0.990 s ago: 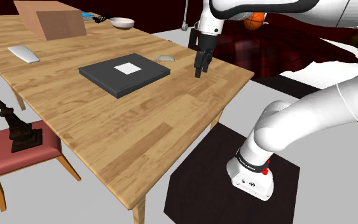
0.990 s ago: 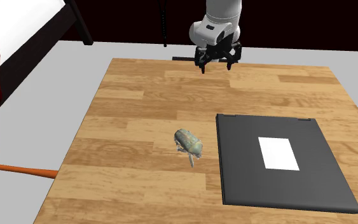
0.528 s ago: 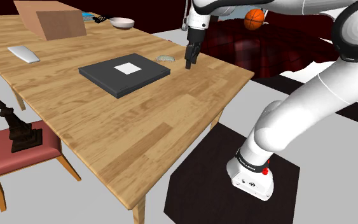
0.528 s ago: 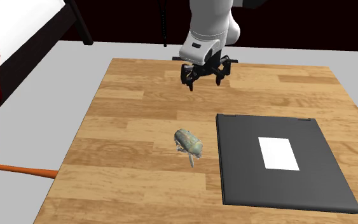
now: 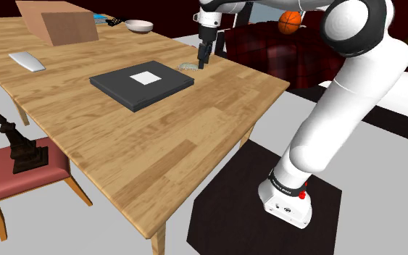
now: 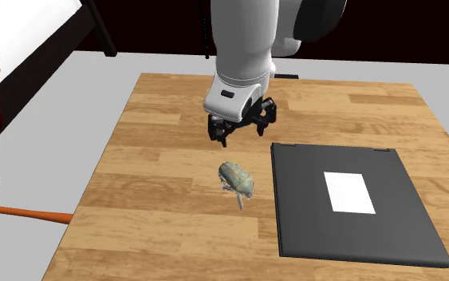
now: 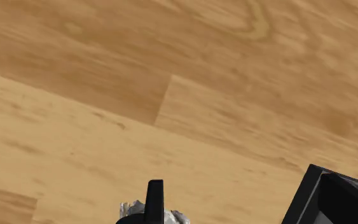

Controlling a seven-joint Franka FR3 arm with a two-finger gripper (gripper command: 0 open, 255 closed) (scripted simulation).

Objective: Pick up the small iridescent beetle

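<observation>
The small beetle (image 6: pixel 237 179), pale green-grey with a sheen, lies on the wooden table (image 6: pixel 159 231) just left of a flat black pad (image 6: pixel 354 203) that carries a white rectangle. My gripper (image 6: pixel 241 130) hovers a little above the tabletop, just past the beetle toward the table's far edge, its fingers apart and holding nothing. From the shoulder camera, the gripper (image 5: pixel 203 58) hangs right beside the beetle (image 5: pixel 188 67). In the wrist view one fingertip (image 7: pixel 154 198) stands in front of the beetle (image 7: pixel 131 209), with the pad's corner (image 7: pixel 333 197) off to the side.
A cardboard box (image 5: pixel 57 22), a white bowl (image 5: pixel 139 26) and a flat white object (image 5: pixel 26 61) sit farther along the table. A red-seated chair holding a dark figurine (image 5: pixel 21 148) stands beside it. An orange rod (image 6: pixel 23 213) pokes in near one table edge.
The arm has swung from the table's near edge toward the beetle, leftward in the shoulder view, and come lower. The fingers have stayed apart.
</observation>
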